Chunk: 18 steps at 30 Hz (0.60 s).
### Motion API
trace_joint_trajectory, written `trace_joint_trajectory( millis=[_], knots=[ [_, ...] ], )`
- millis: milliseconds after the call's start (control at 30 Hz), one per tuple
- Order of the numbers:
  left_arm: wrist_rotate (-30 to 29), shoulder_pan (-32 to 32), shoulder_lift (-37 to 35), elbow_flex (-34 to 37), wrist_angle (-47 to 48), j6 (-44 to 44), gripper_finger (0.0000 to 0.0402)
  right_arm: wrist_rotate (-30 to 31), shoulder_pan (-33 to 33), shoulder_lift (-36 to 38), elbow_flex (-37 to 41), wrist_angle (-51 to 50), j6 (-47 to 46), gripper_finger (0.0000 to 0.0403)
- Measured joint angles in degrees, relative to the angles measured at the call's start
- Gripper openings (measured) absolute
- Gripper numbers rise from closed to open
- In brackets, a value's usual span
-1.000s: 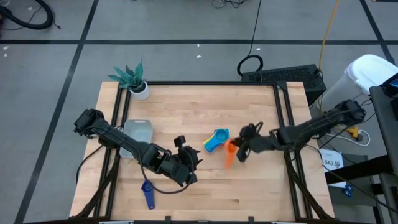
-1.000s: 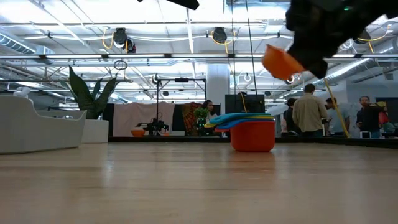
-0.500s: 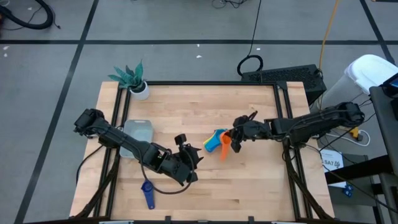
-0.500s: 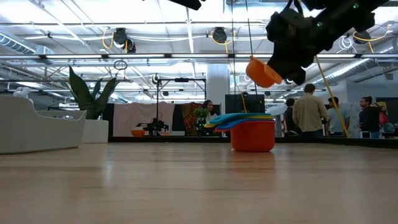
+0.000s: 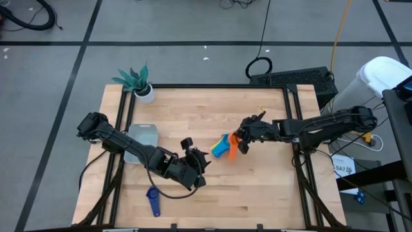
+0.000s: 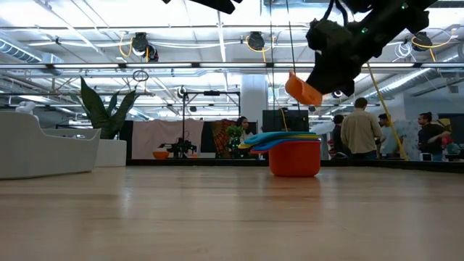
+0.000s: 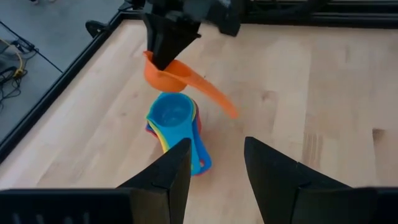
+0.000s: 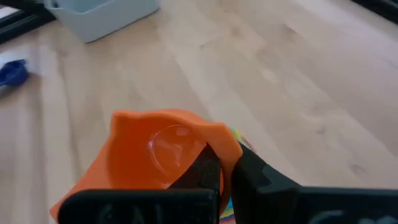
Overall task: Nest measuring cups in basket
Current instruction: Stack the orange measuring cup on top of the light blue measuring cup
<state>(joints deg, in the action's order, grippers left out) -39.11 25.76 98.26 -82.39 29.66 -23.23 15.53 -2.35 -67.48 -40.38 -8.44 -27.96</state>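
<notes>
My right gripper is shut on an orange measuring cup and holds it in the air just above a nested stack of measuring cups, whose red bottom cup stands on the table. My left gripper hovers open near the table's middle, a little short of the stack, with nothing between its fingers. A dark blue measuring cup lies flat near the front edge. The pale grey-blue basket rests on the table at the left. My right gripper pinches the rim of the orange cup's bowl, one finger inside the bowl and one outside. The fingers come slanting down from the table's right. The cup is clear of the stack and tilted, its handle sloping down and away from the fingers.
A small white pot with a green plant stands at the far left corner. Black rails run along the table's sides. Bare wood lies near the front right. People stand in the room beyond the table.
My right gripper has carried the orange cup toward the table's far edge and a little to the left, from beside the stack to just above it. The wrist has rolled, and the cup has tipped further over. It has stayed shut.
</notes>
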Motion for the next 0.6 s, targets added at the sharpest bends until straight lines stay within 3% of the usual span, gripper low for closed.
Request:
trace_joint_trajectory(
  millis=[300, 600],
  knots=[
    [-2.7, -1.2, 0.0, 0.0, -2.6, -0.5, 0.0152, 0.8, 0.3, -7.4, -0.2, 2.5, -5.3, 0.0000],
    [-3.0, -1.7, 0.0, 0.0, -2.6, 0.5, 0.0152, -0.6, 0.1, -11.6, -4.1, 2.6, -3.8, 0.0000]
  ],
)
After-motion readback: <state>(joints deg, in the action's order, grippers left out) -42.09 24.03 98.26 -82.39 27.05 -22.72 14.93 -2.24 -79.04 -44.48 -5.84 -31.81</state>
